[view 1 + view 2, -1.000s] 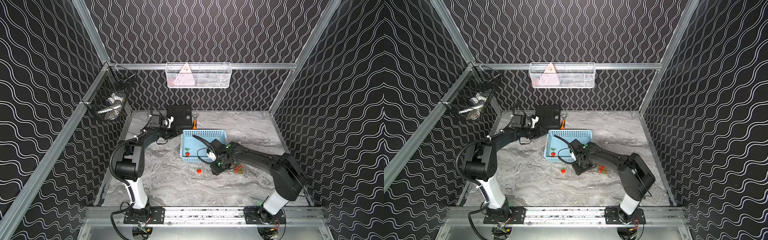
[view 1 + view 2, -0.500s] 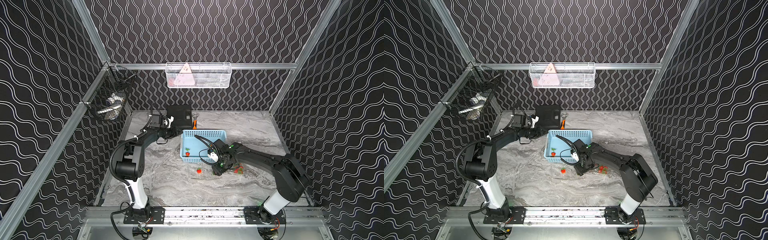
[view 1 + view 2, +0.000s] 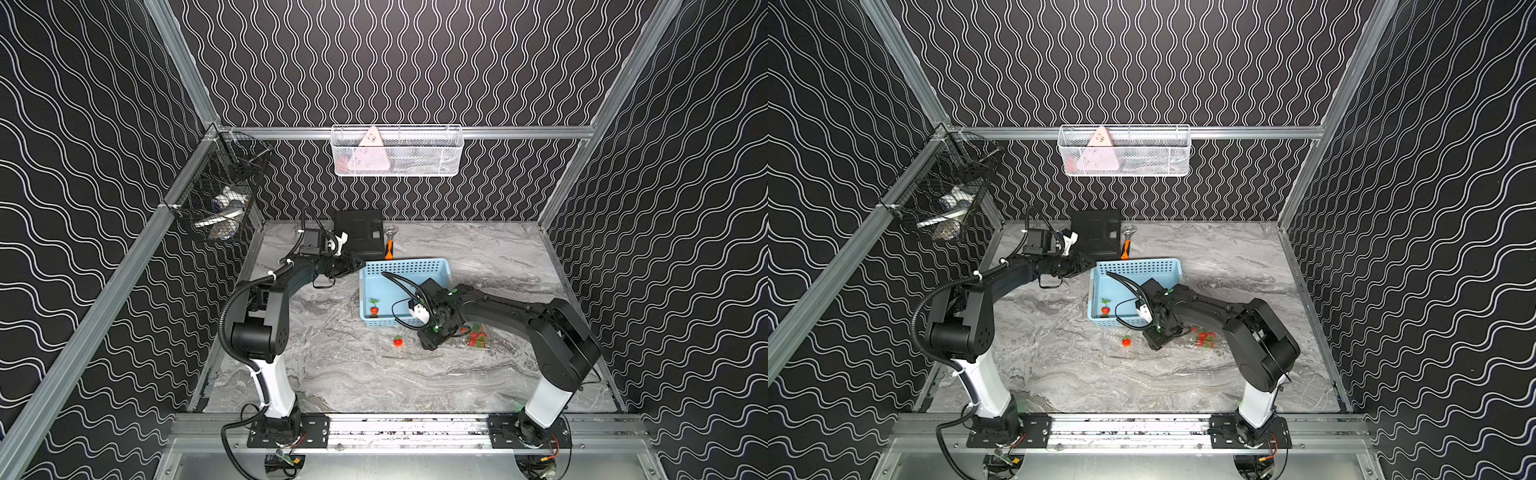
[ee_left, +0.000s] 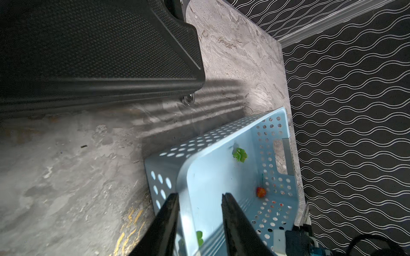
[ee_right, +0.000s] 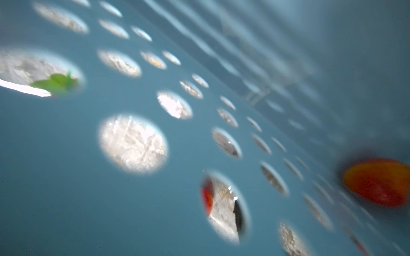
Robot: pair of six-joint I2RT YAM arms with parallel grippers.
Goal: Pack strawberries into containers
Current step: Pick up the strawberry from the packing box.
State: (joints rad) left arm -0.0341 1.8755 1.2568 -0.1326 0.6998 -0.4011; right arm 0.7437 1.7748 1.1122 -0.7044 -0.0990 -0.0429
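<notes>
Late in the berry transfer, several left in the basket.

In both top views: down low with the right gripper point(image 3: 428, 344) at 6 o'clock of the blue basket point(image 3: 407, 267), between the sparse container point(image 3: 386, 351) holding a single strawberry point(image 3: 398, 341) at its 9 o'clock and the fuller container point(image 3: 489, 341) with a red cluster point(image 3: 477, 337) at its 3 o'clock; no telling parted from clenched there. Left to fetch: the basket berry point(image 3: 374, 310) in the 7 o'clock corner and others further right. From the left wrist: left gripper point(image 4: 199, 196) parted astride the basket's 10 o'clock corner rim, clamping nothing evident. From the right wrist: mostly blurred perforated wall, close up, with a red berry at the right edge. Judged as the placing step; next, lifting clear over the near rim, then nipping a remaining berry by its body, not the thin stem.
</notes>
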